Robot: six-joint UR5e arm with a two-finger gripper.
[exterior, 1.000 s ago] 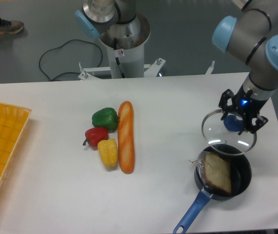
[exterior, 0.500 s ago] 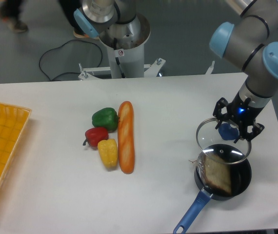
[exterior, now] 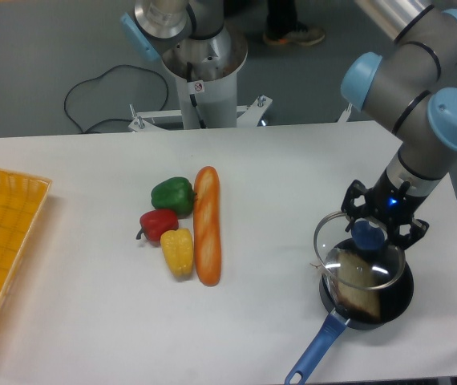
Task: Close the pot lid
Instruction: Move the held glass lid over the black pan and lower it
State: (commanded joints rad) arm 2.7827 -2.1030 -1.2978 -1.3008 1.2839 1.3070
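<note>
Your gripper (exterior: 370, 233) is clamped on the blue knob of the lid (exterior: 359, 251), with a dark finger on either side of it, and the lid hangs below the wrist near the right edge of the table (exterior: 293, 184), towards the front right corner. The pot (exterior: 366, 290) sits directly beneath and a little nearer the front edge, a slice of bread (exterior: 359, 287) lying inside it. What matters for you now is the offset between the two circles: the lid's centre lies towards the back and slightly to the left of the pot's centre, so the glass covers the back-left part of the opening while the front-right part of the rim shows uncovered. Judging from this, you need a short shift towards the front edge and a touch towards the right edge before lowering. The lid also looks tilted, and whether its near edge already touches the pot rim cannot be told from this view, so treat contact as possible. The pot's long blue handle (exterior: 313, 354) runs from the pot towards the front edge and to the left, away from the arm, so it should not block your descent. The peppers (exterior: 168, 216) and the baguette (exterior: 207, 224) lie side by side near the table's middle, and the yellow basket (exterior: 4, 249) is at the left edge.
</note>
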